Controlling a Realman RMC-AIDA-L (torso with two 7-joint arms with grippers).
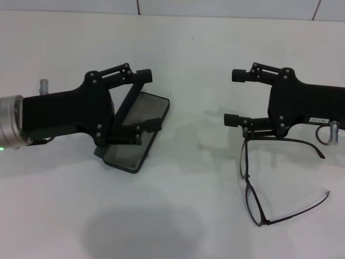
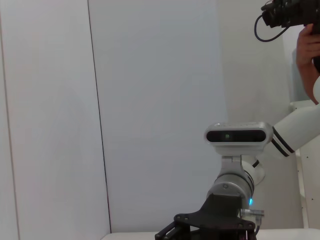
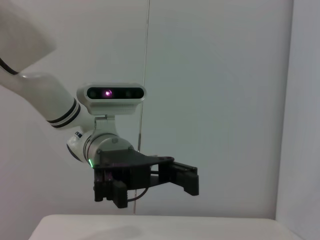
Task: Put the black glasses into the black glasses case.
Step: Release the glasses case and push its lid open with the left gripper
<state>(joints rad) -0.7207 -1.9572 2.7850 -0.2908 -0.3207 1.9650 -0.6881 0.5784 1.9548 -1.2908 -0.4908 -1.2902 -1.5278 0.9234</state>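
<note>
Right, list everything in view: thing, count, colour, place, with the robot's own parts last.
glasses case: one, black with a greyish inside, lying open on the table's left half, under the left gripper.
glasses: one pair, thin black frame, arms unfolded, on the table's right half, below the right gripper.
table: one, white, spanning the head view.
wall panels: pale grey, behind the arms in both wrist views.
person's hand: one, in the left wrist view, beside a black device with a cable.
left gripper: one, black, fingers spread across the case.
right gripper: one, black, fingers apart, lower finger just above the glasses' frame.
</note>
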